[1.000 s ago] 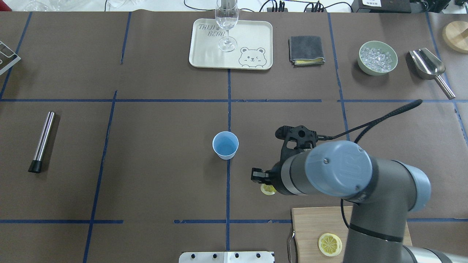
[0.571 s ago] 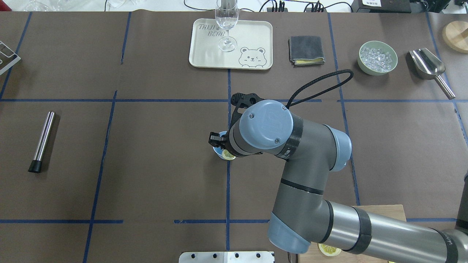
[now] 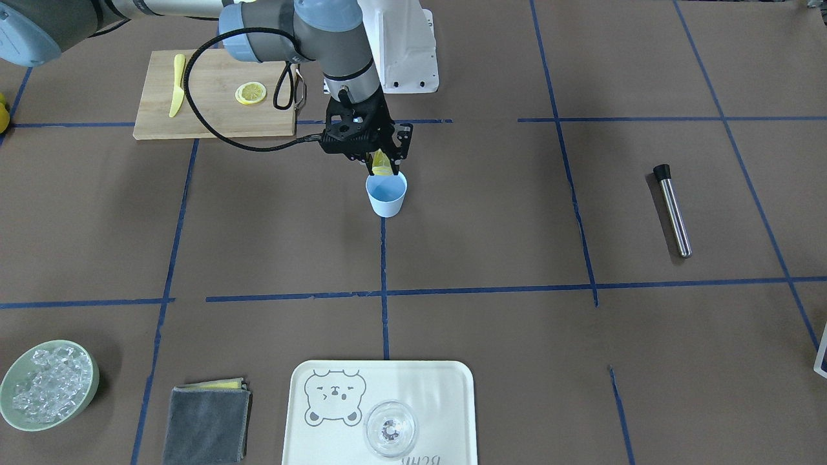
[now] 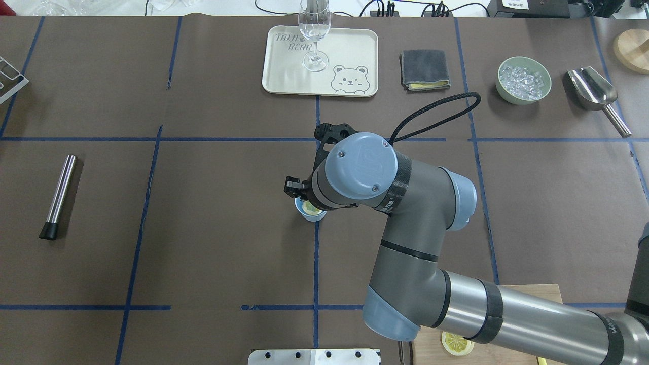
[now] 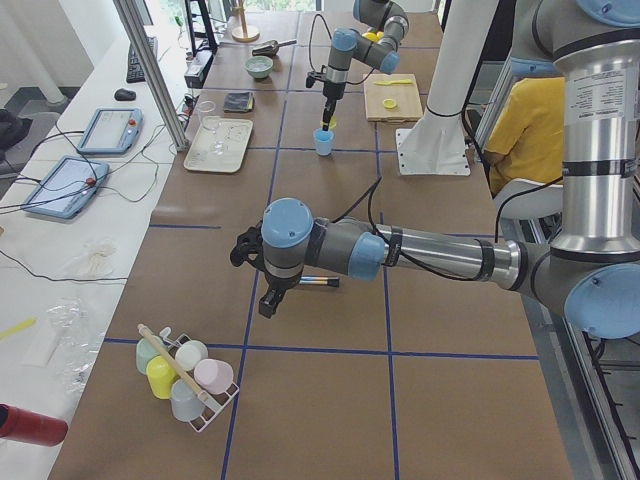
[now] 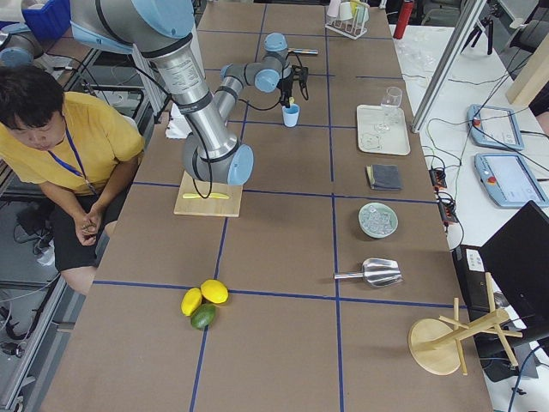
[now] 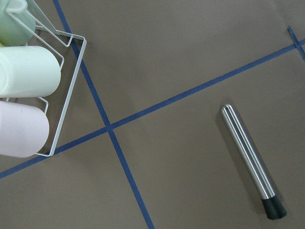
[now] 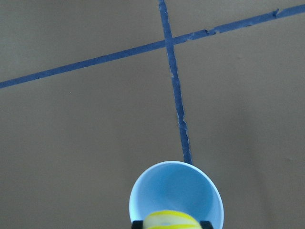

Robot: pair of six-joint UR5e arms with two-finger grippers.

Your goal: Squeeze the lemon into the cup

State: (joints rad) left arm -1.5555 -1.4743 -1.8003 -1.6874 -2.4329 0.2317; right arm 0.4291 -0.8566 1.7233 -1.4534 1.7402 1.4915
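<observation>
Lemon (image 3: 381, 165) sat pinched between the right fingers (image 3: 402, 150), which were closed on it, just above the cup (image 3: 386, 195) at upper centre of the front frame, over the rim's upper edge; juice would likely fall straight inside, while the left fingers (image 5: 242, 250), well apart, could not be read

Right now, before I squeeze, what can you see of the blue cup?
The cup is a small light-blue tumbler, plastic-looking, tapered, no handle, plain rim. It stands upright on the brown table cover, on a blue tape line. Its inside looks empty. The right gripper holds the lemon slice over its mouth; contact with the rim is unclear.
</observation>
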